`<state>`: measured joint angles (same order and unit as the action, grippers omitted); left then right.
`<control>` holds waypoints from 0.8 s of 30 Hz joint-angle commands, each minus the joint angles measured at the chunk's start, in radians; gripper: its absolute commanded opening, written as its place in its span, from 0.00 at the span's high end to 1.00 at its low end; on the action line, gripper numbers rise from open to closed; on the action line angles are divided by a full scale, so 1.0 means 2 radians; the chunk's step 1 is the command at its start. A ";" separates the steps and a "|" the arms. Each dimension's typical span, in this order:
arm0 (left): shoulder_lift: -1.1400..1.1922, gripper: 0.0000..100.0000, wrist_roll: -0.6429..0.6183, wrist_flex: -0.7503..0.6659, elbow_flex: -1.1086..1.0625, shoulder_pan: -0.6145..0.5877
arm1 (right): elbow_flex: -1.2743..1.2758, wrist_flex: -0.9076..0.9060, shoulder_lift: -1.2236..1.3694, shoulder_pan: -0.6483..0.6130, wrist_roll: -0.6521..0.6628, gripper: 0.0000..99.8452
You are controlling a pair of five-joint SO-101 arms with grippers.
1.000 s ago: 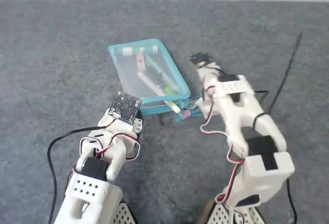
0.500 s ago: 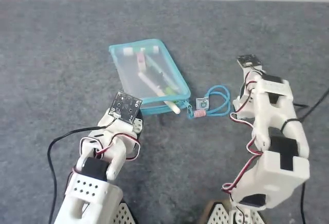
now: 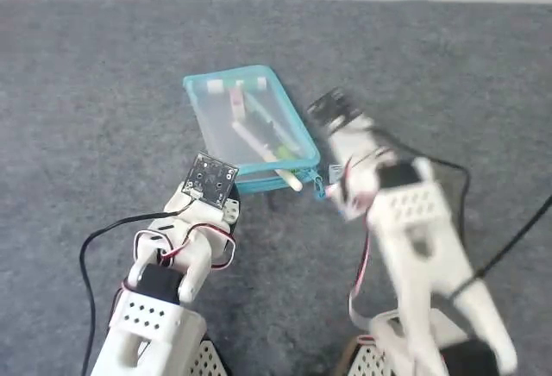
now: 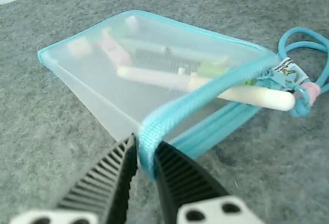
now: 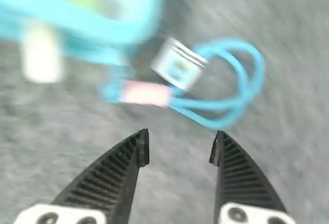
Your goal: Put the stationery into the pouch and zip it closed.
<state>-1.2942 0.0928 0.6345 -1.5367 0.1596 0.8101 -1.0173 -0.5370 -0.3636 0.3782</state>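
While the left end effector (image 4: 145,154) pinches the near zipper edge of the pouch (image 4: 103,80), jaws almost together, the right end effector (image 5: 180,144) hangs spread wide and empty over the blue pull cord (image 5: 241,98); beyond, the clear pouch lies on the grey carpet (image 3: 103,91), pens (image 4: 154,75) inside, one white pen (image 4: 257,96) poking out its unzipped end.

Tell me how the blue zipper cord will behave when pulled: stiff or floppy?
Probably floppy: the cord lies in loose curled loops on the carpet. Likely light, carrying only a pink bead and a small tag. Being thin, it may slip from the open right end effector.
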 commanded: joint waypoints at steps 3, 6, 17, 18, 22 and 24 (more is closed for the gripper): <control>-0.008 0.99 0.004 -0.011 0.003 0.002 | 0.052 0.077 -0.040 -0.050 -0.008 0.80; -0.008 0.99 0.004 -0.011 0.003 0.003 | 0.042 0.088 -0.006 -0.053 -0.009 0.76; -0.008 0.99 0.004 -0.011 0.003 0.002 | -0.080 0.115 0.182 -0.059 -0.012 0.68; -0.008 0.99 0.004 -0.011 0.003 0.002 | -0.098 0.115 0.199 -0.059 -0.023 0.68; -0.008 0.99 0.004 -0.010 0.003 -0.001 | -0.175 0.105 0.259 -0.048 -0.070 0.79; -0.008 0.99 0.004 -0.010 0.003 -0.001 | -0.206 0.086 0.277 -0.035 -0.087 0.91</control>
<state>-1.2942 0.0928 0.6345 -1.5367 0.1596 0.5386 -0.8163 0.0061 -0.4710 0.2616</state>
